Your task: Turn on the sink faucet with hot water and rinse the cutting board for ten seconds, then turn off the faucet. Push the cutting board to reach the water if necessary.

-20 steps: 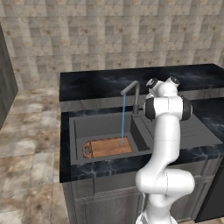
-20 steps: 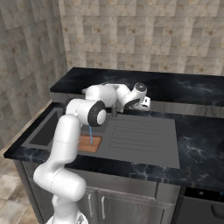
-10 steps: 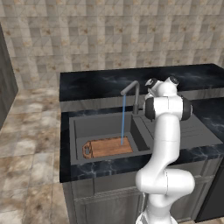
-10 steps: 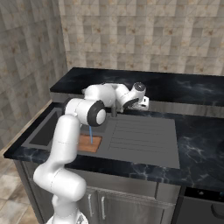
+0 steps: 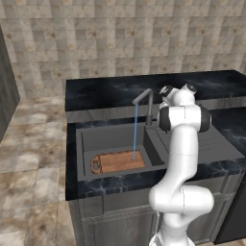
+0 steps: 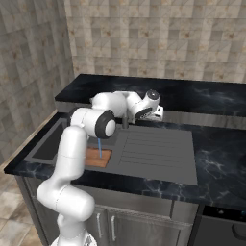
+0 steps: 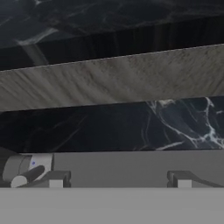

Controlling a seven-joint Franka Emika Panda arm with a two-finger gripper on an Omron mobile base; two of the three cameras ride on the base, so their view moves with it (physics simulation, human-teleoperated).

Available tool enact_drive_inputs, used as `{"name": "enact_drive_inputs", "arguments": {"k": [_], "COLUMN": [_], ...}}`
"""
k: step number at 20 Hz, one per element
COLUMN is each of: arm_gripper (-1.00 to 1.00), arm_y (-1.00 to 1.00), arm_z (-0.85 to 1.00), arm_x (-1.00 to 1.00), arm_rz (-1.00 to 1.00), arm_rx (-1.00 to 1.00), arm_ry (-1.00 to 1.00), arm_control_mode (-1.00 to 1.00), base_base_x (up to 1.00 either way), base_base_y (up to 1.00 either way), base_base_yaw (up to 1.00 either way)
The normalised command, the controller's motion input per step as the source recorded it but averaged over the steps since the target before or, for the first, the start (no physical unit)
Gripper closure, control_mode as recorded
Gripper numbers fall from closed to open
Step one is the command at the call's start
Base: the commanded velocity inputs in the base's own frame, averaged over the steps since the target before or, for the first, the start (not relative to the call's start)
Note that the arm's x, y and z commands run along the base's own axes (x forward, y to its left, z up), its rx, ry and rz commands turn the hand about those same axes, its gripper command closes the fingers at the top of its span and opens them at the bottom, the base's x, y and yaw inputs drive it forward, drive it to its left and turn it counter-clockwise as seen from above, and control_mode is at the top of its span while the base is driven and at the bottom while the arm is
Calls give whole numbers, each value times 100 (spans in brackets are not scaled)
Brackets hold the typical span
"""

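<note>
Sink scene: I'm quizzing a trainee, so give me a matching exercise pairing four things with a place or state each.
Things:
1. cutting board
2. water
3. sink faucet
4. end effector

Places or states:
A. stands behind the basin
B. open, beside the tap
C. lies flat in the sink
D. falls onto the board

Pairs: 1-C, 2-D, 3-A, 4-B
</note>
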Motion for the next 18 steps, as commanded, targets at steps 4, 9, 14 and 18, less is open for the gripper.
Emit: {"name": "enact_drive_inputs", "arguments": {"k": [4, 9, 14, 18], "arm_gripper": [-100, -100, -100, -100], "arm_y": [15, 6, 0, 4], "arm_z": [15, 23, 16, 6], "arm_x": [0, 9, 17, 12], "arm_rz": [0, 0, 0, 0], "arm_rx": [0, 0, 0, 0], "arm_ry": [0, 0, 0, 0], "arm_control_mode": [-100, -100, -100, -100], "base_base_x": [0, 0, 0, 0], "base_base_y": [0, 0, 0, 0], "base_base_yaw": [0, 0, 0, 0]}}
